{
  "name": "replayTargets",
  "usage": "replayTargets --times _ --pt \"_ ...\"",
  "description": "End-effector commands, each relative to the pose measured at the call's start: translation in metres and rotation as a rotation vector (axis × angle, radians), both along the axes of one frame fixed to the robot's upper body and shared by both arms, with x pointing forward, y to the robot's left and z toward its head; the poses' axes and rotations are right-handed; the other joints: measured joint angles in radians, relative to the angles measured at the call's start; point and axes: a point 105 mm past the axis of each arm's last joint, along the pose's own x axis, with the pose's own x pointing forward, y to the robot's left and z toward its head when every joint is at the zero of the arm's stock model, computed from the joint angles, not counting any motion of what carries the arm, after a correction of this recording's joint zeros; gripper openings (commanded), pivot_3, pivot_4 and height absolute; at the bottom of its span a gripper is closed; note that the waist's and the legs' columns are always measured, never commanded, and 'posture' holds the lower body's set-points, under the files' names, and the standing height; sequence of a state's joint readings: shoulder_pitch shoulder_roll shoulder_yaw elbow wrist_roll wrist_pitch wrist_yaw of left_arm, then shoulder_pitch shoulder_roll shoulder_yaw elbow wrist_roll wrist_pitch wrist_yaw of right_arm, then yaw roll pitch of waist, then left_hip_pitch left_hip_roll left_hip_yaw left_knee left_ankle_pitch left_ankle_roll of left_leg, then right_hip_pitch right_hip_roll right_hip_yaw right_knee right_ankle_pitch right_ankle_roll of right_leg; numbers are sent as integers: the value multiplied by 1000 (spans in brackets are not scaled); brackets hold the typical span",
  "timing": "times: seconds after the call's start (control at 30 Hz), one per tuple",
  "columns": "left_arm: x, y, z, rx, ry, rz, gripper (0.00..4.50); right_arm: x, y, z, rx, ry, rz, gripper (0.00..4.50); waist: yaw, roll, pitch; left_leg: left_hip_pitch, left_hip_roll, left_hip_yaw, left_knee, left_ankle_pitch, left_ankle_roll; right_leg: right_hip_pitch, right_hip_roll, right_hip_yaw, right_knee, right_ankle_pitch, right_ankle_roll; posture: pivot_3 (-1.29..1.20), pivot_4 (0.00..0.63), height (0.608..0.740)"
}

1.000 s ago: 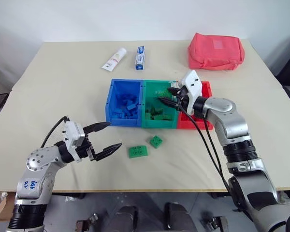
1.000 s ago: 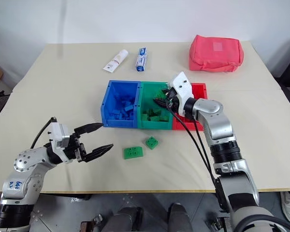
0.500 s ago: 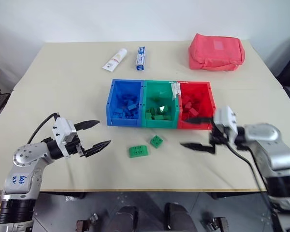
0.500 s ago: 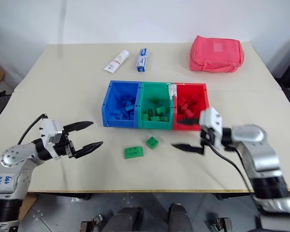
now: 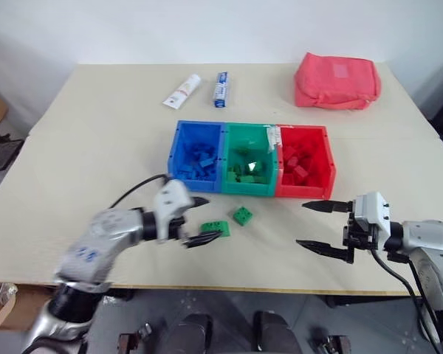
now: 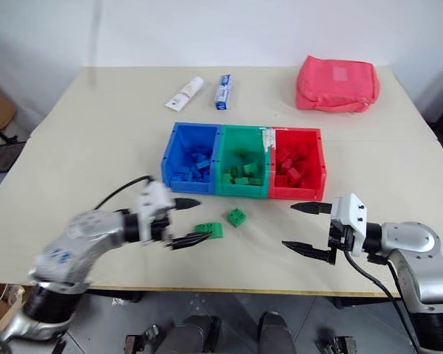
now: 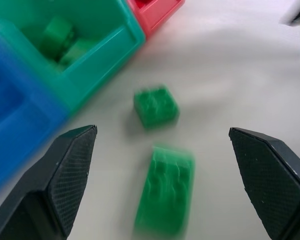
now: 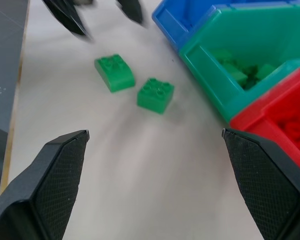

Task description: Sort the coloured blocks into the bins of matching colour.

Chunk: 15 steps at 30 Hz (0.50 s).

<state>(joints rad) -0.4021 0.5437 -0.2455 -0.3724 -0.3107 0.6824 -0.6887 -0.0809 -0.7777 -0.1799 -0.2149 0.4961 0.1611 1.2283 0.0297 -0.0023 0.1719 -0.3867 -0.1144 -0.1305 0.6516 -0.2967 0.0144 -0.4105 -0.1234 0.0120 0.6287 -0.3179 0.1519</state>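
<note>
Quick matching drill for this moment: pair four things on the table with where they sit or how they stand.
Things:
1. longer green block
2. square green block
3. right gripper
4. pink pouch

Places or states:
A. far right corner of the table
B. open, empty, near the table's front edge, in front of the red bin
C. on the table just in front of the green bin
D. right by the open left gripper

Pairs: 1-D, 2-C, 3-B, 4-A

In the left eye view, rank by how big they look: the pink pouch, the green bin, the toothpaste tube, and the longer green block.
1. Pouch
2. Green bin
3. Tube
4. Longer green block

The pouch and tube lie farther back, so their true sizes are likely larger still.
</note>
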Motion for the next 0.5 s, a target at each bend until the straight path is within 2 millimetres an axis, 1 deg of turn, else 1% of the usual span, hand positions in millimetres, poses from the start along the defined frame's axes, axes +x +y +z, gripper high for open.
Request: replayTargets --times 0.03,0.07,0.13,0.27,0.43,0.5 --pt "10 -15 -3 25 11 43 4500 -10 0 15 -4 -65 4 4459 -1 0 0 0 0 0 0 0 0 0 0 0 0 0 0 0 150 740" --pt "12 -20 -4 27 8 36 4500 -13 1 16 -7 -66 6 4459 -4 0 0 0 0 0 -1 0 0 0 1 1 0 0 0 0 150 740" --pt "16 -26 -8 52 0 37 4500 -16 2 17 -18 -71 8 4459 -5 0 0 0 1 2 -1 0 0 -1 3 2 0 0 0 0 150 740" --pt "21 -41 -17 92 1 28 4500 -28 -3 12 -56 -67 -1 4459 0 -1 0 1 4 3 0 -1 -1 -1 6 4 0 0 0 0 150 740" --pt "28 -47 -26 146 -8 37 4500 -37 -7 8 -51 -61 -64 4459 4 -2 1 1 3 4 0 -1 -1 -1 7 6 -1 1 1 0 150 740" --pt "28 -49 -23 125 -17 25 4500 -41 -8 5 -47 -50 -81 4459 7 -2 1 1 3 4 0 -1 -1 -1 7 7 -1 1 1 0 150 740"
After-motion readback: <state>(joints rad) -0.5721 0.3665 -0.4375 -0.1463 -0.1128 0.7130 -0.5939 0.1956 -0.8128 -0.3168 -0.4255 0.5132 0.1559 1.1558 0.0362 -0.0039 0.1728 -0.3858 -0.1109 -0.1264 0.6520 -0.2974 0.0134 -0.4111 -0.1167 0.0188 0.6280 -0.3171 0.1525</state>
